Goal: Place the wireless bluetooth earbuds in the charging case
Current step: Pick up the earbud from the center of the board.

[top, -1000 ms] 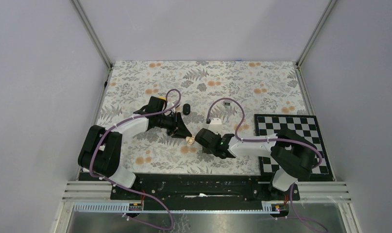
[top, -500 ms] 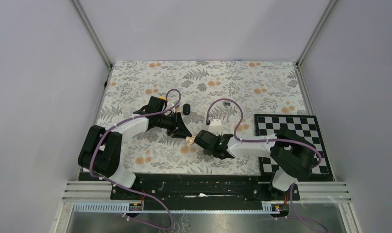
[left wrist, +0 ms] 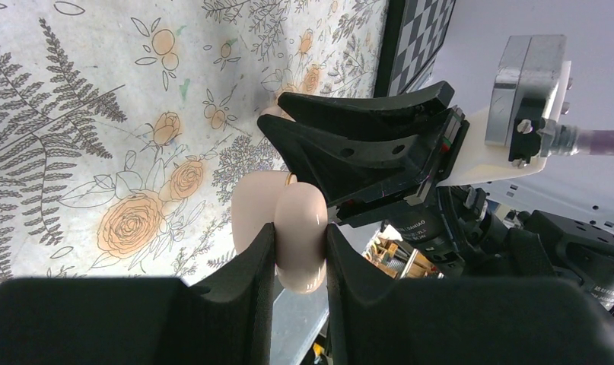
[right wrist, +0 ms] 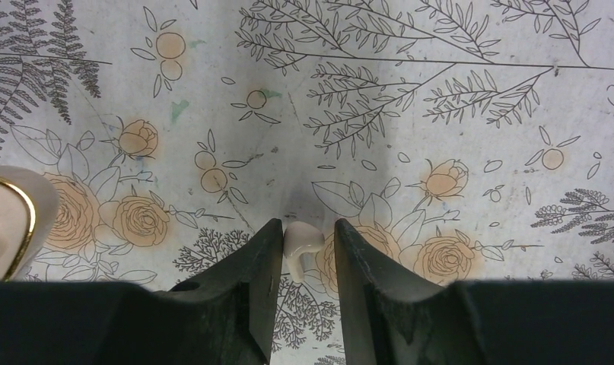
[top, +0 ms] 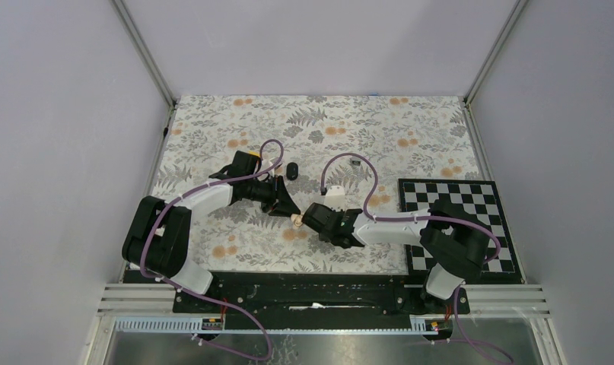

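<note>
Floral cloth [right wrist: 410, 91] covers the table, with a chequered board [top: 450, 199] at its right. A small black oval object [top: 292, 169] and a grey piece [top: 355, 162] lie beyond the arms, well apart. Left gripper [left wrist: 297, 251] is clenched on the charging case [left wrist: 300, 209], which is smooth, peach, rounded and gold-rimmed. Right gripper [right wrist: 307, 230], just beside it, is closing around a glossy cream earbud [right wrist: 301, 243]

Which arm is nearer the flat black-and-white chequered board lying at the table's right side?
Right. The right arm has its elbow over the near half of the black-and-white chequered board; the left arm lies across the floral cloth, well apart from the board.
</note>
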`<state>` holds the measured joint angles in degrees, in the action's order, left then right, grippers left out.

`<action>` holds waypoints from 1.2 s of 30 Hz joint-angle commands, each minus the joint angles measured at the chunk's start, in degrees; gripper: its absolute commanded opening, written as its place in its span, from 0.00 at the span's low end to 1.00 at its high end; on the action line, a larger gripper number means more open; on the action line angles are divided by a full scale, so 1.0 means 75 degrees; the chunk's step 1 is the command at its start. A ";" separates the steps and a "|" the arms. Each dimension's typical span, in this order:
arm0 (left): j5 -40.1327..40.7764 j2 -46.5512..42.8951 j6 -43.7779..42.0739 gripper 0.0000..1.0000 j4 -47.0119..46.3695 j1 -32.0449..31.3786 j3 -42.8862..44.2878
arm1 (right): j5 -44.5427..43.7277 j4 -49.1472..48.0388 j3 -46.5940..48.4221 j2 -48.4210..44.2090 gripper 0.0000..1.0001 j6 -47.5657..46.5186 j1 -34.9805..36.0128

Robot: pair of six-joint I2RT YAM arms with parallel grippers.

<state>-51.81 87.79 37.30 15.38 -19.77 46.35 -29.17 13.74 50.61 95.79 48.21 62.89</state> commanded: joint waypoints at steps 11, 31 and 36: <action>-0.0017 -0.1088 -0.0044 0.00 -0.2281 0.0011 -0.0908 | -0.0191 -0.0178 -0.0044 -0.0209 0.27 0.0063 0.0041; 0.0171 -0.1411 -0.0206 0.00 -0.2361 -0.0033 -0.1022 | -0.0249 -0.0571 -0.0539 -0.1219 0.10 0.0079 -0.0073; 0.0696 -0.1521 0.0000 0.00 -0.2313 -0.0111 -0.1021 | -0.0192 -0.0595 -0.0559 -0.1402 0.10 0.0149 -0.0160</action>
<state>-50.17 77.97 36.53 0.30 -19.86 38.76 -29.30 10.41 46.92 88.09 48.25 62.48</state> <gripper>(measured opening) 0.271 0.287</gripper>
